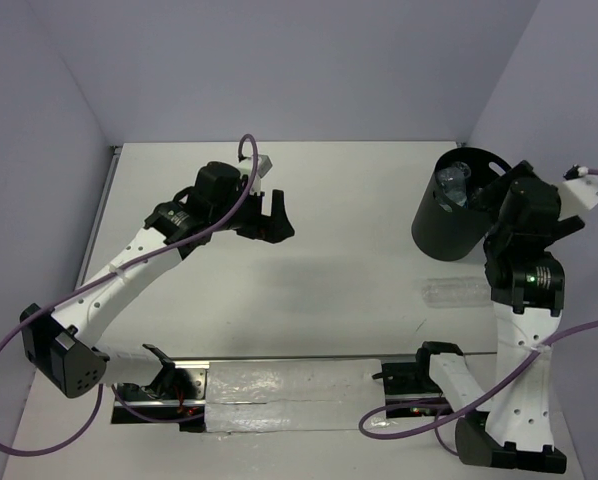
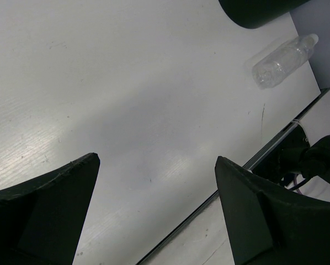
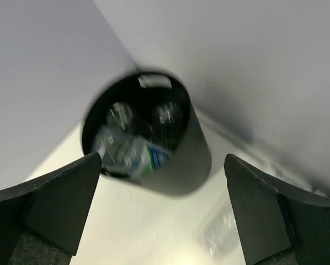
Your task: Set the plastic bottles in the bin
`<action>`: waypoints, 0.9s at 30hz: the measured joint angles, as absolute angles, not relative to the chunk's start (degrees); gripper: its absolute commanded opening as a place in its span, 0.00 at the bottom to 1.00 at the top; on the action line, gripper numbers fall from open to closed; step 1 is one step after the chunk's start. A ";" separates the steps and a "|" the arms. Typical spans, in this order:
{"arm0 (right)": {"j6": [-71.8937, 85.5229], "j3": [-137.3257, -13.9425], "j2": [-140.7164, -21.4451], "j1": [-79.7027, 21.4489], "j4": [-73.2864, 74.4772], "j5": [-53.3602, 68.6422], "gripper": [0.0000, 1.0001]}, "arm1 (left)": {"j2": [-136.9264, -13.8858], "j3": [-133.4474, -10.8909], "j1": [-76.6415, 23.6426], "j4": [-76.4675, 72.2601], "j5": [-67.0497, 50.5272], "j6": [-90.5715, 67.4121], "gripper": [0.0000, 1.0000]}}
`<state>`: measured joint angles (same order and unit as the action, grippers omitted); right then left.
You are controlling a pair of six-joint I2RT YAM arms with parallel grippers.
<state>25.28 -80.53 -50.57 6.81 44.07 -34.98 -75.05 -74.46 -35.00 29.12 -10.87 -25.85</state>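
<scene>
White tabletop [image 1: 329, 200] bears a clear crinkled plastic bottle [image 1: 457, 292] near the black cylindrical bin [image 1: 441, 228], likely light, crushable, best pinched mid-body; left gripper [image 2: 156, 159] and right gripper [image 3: 162, 157] gape empty.

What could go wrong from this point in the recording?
1. The labelled bottle seems to lie inside the bin, below the rim; the view is blurred, but it might tip out if the bin is knocked over.
2. The loose bottle lies on its side beside the right arm, so it may roll when approached.
3. The open right end effector hovers near the bin and could knock it.
</scene>
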 measured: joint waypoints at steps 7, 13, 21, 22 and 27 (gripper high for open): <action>41.04 -62.30 -44.73 6.92 55.44 -29.04 0.99 | -75.20 -74.17 -35.00 28.60 -11.29 -25.80 0.99; 51.70 -44.25 -32.01 7.01 58.24 -22.65 0.98 | -75.29 -73.87 -35.00 28.51 -11.64 -25.58 0.99; 57.93 -37.87 -33.30 7.25 55.44 -20.86 0.98 | -75.29 -73.14 -35.00 28.69 -11.62 -25.23 0.99; 58.22 -36.82 -33.89 7.49 54.76 -20.51 0.98 | -75.29 -72.88 -35.00 28.71 -11.62 -25.21 0.99; 58.65 -33.78 -37.28 9.23 50.89 -18.61 0.99 | -75.29 -72.40 -34.98 28.84 -11.57 -24.47 0.99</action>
<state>58.65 -33.78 -37.28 9.23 50.89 -18.61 -75.29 -72.40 -34.98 28.84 -11.57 -24.47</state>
